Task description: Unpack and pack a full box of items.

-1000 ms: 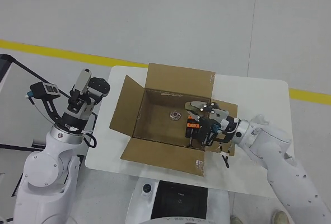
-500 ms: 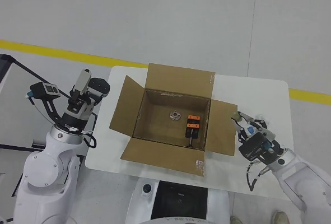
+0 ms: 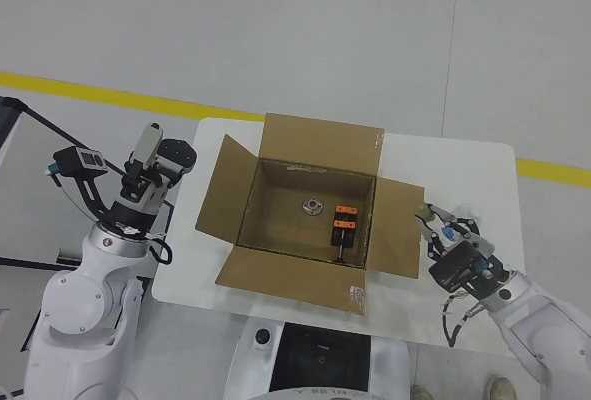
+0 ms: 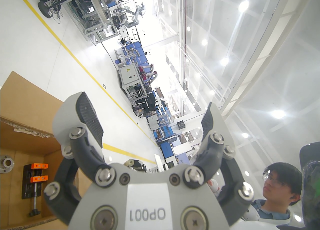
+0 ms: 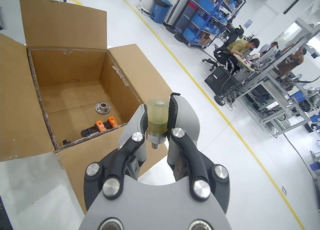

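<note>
while the left fingers gape released, the right fingers clench a yellowish cylinder just beside the box.

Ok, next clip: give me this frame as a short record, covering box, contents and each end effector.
box: open, flaps out, on the table
contents: flange and vise, lying apart on the box floor
right end effector: shut on a yellowish cylinder, outside the box by its right flap
left end effector: open, empty, left of the box
</note>
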